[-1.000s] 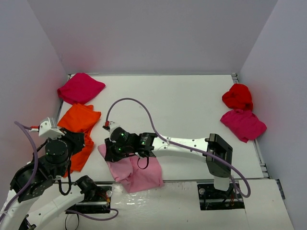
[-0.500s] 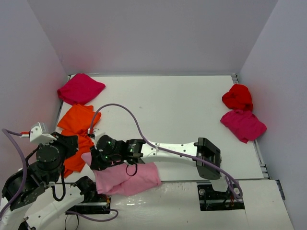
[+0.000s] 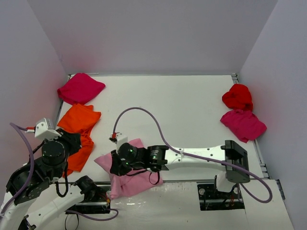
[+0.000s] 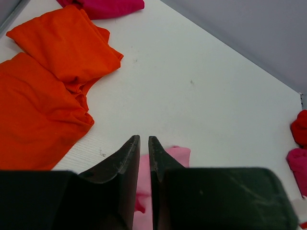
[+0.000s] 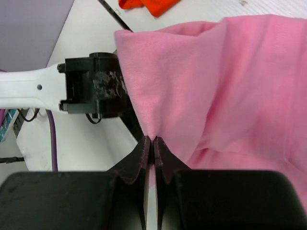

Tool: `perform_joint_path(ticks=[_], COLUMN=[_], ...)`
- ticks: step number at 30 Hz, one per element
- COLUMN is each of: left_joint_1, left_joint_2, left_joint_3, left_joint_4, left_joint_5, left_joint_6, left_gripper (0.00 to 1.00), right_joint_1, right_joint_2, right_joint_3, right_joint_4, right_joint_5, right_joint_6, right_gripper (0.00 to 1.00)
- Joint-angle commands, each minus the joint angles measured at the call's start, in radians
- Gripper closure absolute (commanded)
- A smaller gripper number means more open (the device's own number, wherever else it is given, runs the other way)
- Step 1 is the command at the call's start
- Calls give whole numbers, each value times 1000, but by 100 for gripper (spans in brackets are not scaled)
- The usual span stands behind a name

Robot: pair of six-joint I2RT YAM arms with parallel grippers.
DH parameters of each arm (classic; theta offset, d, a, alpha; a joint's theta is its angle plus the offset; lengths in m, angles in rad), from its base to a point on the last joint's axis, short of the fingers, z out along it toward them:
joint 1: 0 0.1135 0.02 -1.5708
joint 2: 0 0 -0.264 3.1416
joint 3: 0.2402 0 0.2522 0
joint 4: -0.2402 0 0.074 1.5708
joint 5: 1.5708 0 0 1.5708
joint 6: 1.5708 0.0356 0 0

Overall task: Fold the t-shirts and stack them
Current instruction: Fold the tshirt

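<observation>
Near lip of bench (image 3: 192, 105): light pink t-shirt (image 3: 136, 181), bunched. My right fingers (image 5: 152, 140) are pressed together on a fold of it, a pinch at the edge, likely to drag it flat for folding.

Near left: my left fingers (image 4: 139, 142) are all but together, a slit between, nothing in them, parked off the cloth.

Just beyond: orange t-shirts (image 3: 79, 122), loosely laid.

Far left: magenta t-shirt (image 3: 80, 87).

Far right: red t-shirt (image 3: 237, 96) touching second magenta t-shirt (image 3: 243, 125), both crumpled, not yet folded.

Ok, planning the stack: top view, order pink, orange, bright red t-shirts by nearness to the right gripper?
1. Light pink cloth t-shirt, held in the right gripper.
2. Orange cloth t-shirts, left.
3. Bright red cloth t-shirt, back right.
</observation>
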Motion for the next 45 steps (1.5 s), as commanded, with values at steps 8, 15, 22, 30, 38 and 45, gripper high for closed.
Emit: perform_joint_path(ticks=[8,15,22,30,38,45], left_joint_1=[-2,-2,-4,-3,-2,-3], left_joint_2=[100,118,141,153,160,158], left_joint_3=[0,4,9,7,10,7], left_joint_4=[128,130,127,129,126,133], left_joint_5=[33,41,47,53,59,64], left_joint_6=[28,20,20,10,4,-3], left_gripper=[89,89,89,89,89,89], right_joint_1=[3,-25,-61,-137,-179,-184], right_joint_2=[-278,-276,-295,-320,-317,-282], right_joint_3=[-141,-190,-237,-302,-349,-358], right_joint_4=[-77,-101,-130,-148,-154,-152], right_joint_5=[223,236,246,237,221,217], right_joint_6=[70,50,45,27,6,-6], right_gripper=[100,100,100,100,100,100])
